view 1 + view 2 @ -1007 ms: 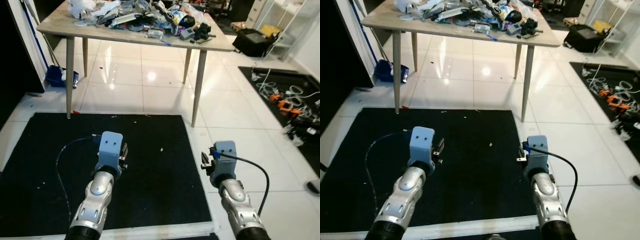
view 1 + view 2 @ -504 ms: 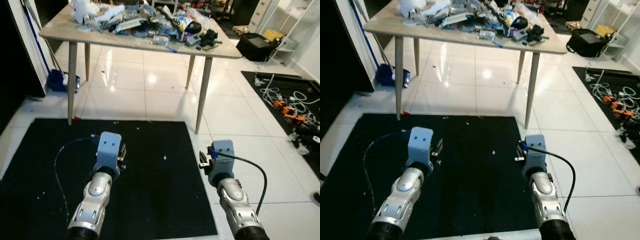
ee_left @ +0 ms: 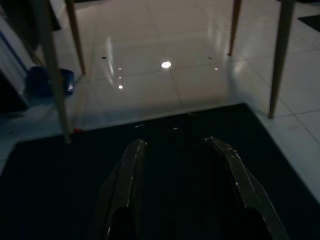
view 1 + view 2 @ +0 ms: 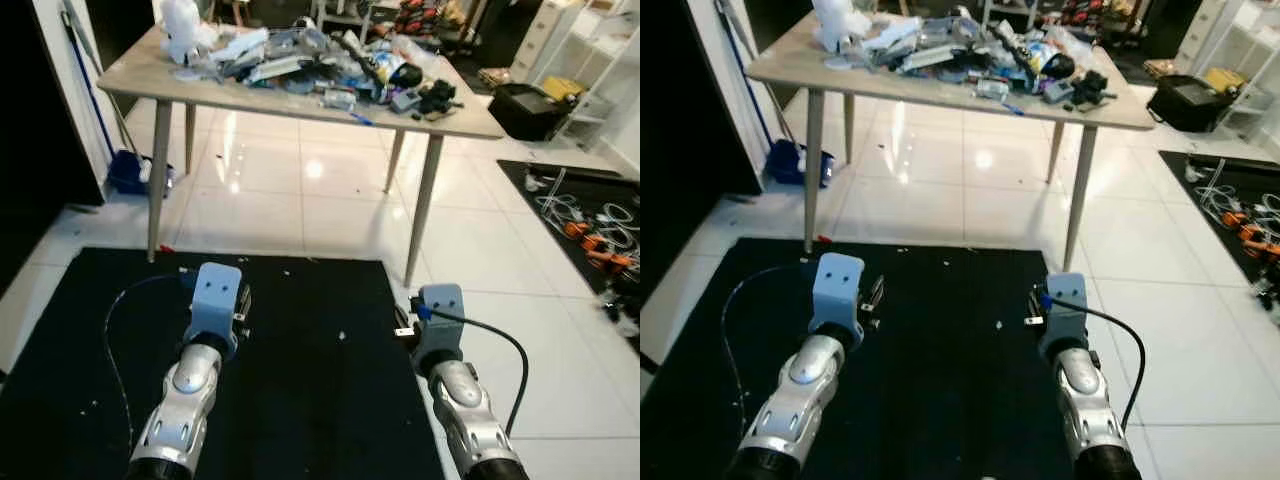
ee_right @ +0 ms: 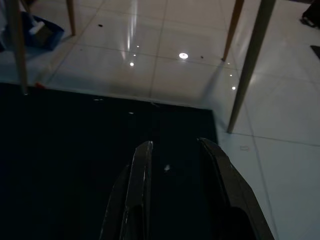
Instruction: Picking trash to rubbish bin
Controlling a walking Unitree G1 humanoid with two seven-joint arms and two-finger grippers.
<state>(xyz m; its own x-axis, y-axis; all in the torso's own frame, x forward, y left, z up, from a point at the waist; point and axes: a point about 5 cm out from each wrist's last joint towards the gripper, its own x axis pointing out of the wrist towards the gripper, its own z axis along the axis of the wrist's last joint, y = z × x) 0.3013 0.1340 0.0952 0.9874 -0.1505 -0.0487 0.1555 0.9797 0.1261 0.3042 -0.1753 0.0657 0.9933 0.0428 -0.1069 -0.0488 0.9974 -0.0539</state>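
A wooden table (image 4: 140,82) stands ahead, heaped with mixed clutter and trash (image 4: 320,68), among it white wrappers, a white bottle (image 4: 182,22) and black items (image 4: 437,95). Both arms are held low over a black floor mat (image 4: 300,400), well short of the table. My left gripper (image 3: 175,142) is open with nothing between its fingers (image 3: 131,165). My right gripper (image 5: 175,144) is also open and empty, and a small white scrap (image 5: 166,168) lies on the mat just ahead of it. The same scrap (image 4: 341,335) lies between the two arms.
A blue dustpan-like container (image 4: 125,172) and a broom handle (image 4: 90,70) stand left of the table by a dark wall. At the right are a black bag (image 4: 530,105), white shelving, and a second mat with tangled cables (image 4: 590,215). Glossy white tiles (image 4: 320,200) run under the table.
The whole view has shifted: the table now shows fuller and lower in the picture, so the camera has moved. Both arms keep the same pose, grippers open.
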